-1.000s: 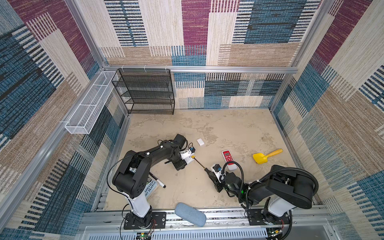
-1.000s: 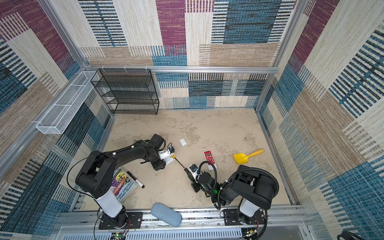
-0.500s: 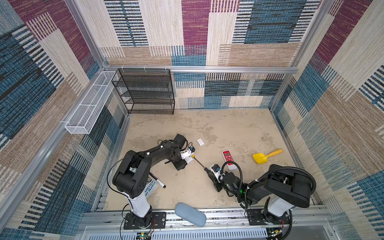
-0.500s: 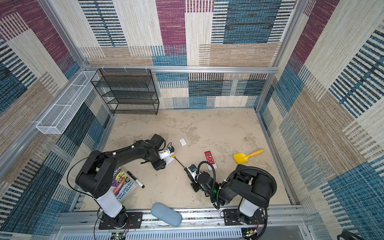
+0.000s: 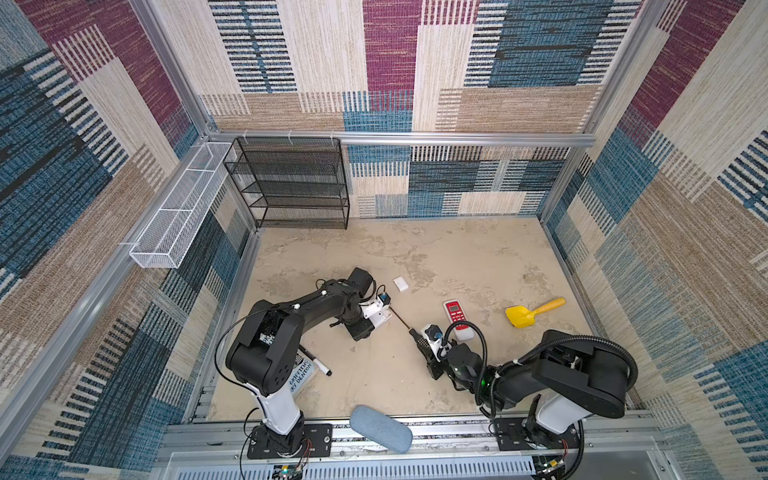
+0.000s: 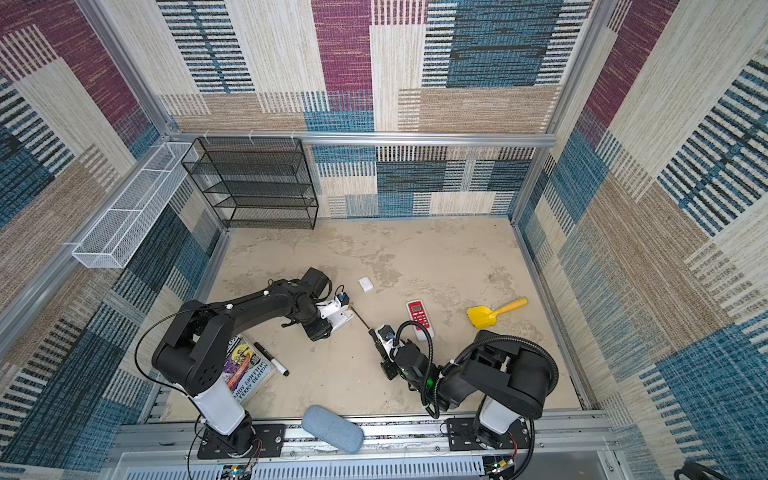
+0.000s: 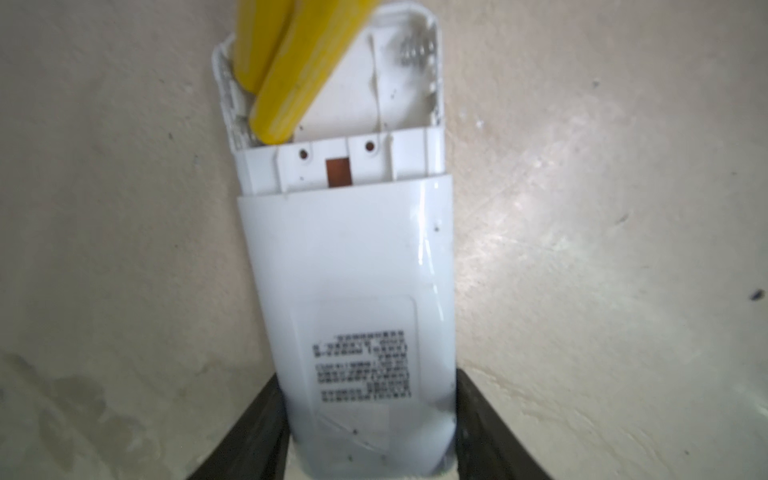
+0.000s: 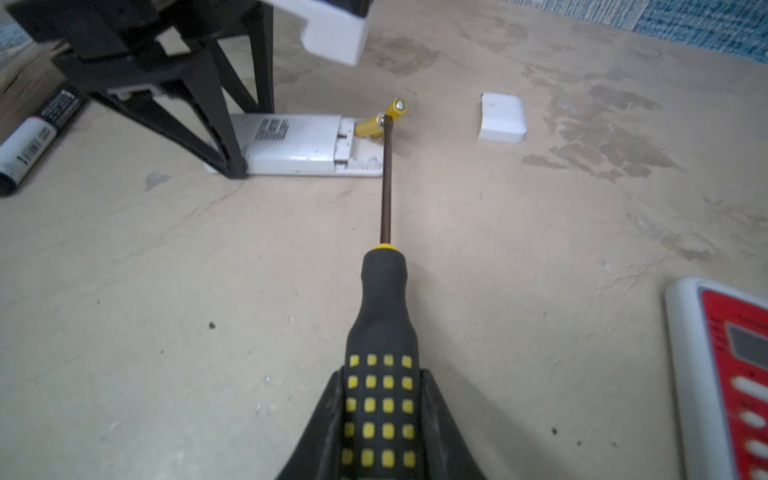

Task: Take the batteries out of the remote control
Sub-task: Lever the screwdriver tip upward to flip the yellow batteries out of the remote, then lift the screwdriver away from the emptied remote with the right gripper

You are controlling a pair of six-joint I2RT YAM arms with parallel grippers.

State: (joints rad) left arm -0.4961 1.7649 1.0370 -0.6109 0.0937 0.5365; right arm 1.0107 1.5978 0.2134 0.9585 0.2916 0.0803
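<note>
Prying stage: 2 yellow batteries (image 7: 299,70) tilted up from open bay of white remote control (image 7: 349,257). Left gripper (image 7: 368,432) clamps remote body; right gripper (image 8: 380,415) clamps screwdriver (image 8: 384,299), tip at battery end. No visible movement over last second; batteries loosened, extraction pending.

- Both top views stare steeply down from high at the near edge, whole floor (image 5: 457,257) (image 6: 436,257) shared.
- Left wrist: tight over the remote (image 7: 345,291).
- Right wrist: low along the screwdriver (image 8: 384,332), same remote (image 8: 291,143) farther off.
</note>
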